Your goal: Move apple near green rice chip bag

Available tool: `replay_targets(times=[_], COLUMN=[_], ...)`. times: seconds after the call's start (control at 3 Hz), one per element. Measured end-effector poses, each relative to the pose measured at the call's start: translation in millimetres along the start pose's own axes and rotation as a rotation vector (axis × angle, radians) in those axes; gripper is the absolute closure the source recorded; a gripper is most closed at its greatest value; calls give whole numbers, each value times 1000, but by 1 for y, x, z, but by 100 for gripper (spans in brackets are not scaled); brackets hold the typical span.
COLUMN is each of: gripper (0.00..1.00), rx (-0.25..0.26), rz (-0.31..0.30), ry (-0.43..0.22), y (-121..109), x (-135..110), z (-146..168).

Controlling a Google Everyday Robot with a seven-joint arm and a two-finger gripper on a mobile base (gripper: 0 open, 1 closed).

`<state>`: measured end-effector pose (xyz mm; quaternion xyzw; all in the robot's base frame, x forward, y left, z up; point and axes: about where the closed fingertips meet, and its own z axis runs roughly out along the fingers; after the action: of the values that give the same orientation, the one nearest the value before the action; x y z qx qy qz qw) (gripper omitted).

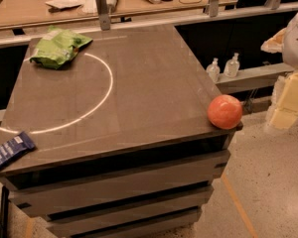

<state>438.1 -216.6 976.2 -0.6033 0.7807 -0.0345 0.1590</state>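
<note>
1. Orange-red apple (224,111) sitting at the near right corner of the desk (139,83), right on the edge, untouched.
2. Green chip bag (58,46) lying crumpled at the far left corner, well apart from the apple.
3. Pale end effector (297,37) hanging off the desk's right side, above and beyond the apple, mostly cut off; fingers wide apart.
4. Looks like the approach step, with no grasp yet. Calls next for a descent onto the apple and a firm, centred grip, as a nudge could roll it off the edge.
5. Dark-blue bar (10,150) at the near left edge, aside from the route; two small bottles (223,67) behind; the yellow blocks (288,100) are the gripper's own finger pads.
</note>
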Motion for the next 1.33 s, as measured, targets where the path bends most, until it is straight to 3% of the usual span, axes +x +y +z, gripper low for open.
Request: replay_targets(times=[0.67, 1.33], gripper=[0, 0], rx=[-31, -131], rz=[8, 63], ry=[-30, -139], y=[-6, -25], x=[-2, -5], z=[15, 72])
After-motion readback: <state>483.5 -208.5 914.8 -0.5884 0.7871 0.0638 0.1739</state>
